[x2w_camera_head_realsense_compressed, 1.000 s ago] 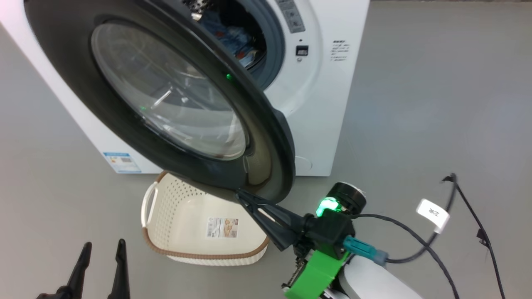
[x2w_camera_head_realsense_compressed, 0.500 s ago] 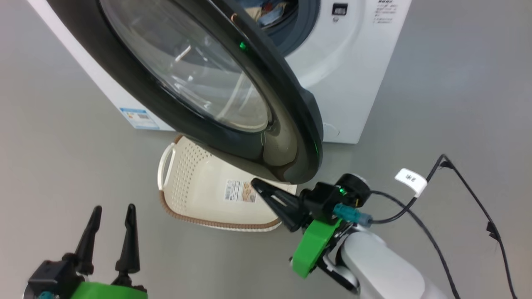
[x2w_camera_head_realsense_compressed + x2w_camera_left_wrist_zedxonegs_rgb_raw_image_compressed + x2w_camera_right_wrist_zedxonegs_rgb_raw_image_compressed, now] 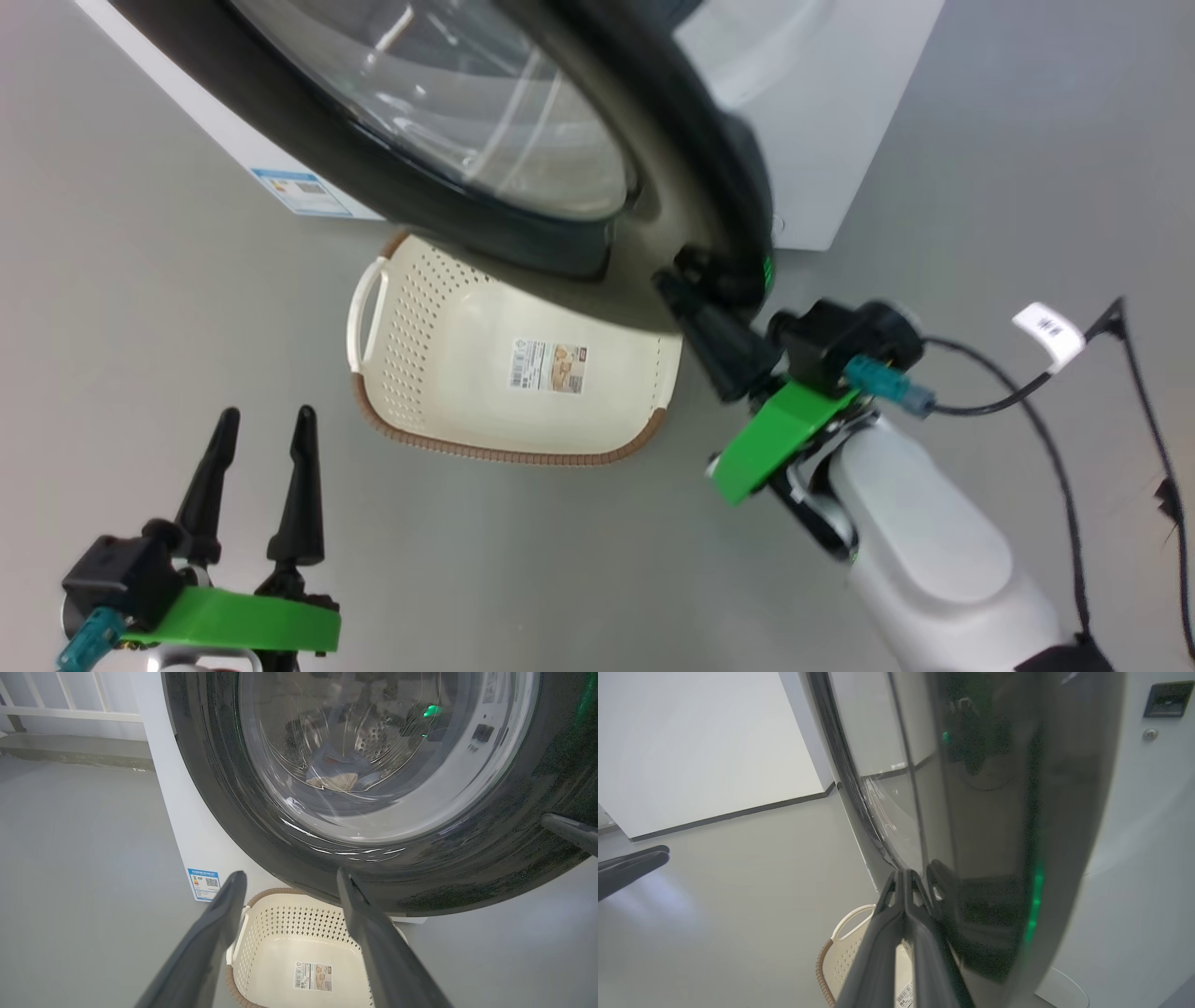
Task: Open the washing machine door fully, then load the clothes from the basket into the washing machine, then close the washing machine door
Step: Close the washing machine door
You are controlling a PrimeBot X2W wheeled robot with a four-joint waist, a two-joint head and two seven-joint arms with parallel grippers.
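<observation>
The washing machine door, glossy black with a clear glass window, stands partly open off the white washing machine. My right gripper is shut, holds nothing, and its tips press on the door's lower outer rim. In the right wrist view the right gripper lies along the door. My left gripper stands open with nothing between its fingers, low and left of the basket, which is bare inside. Through the door glass, the clothes lie in the drum.
A black cable with a white tag runs over the grey floor on the right. A blue label marks the machine's side. A white railing stands far left of the machine.
The head camera has dipped. My shut right gripper has moved with the door's lower rim towards the machine, and the door has swung further closed. The left gripper stays open.
</observation>
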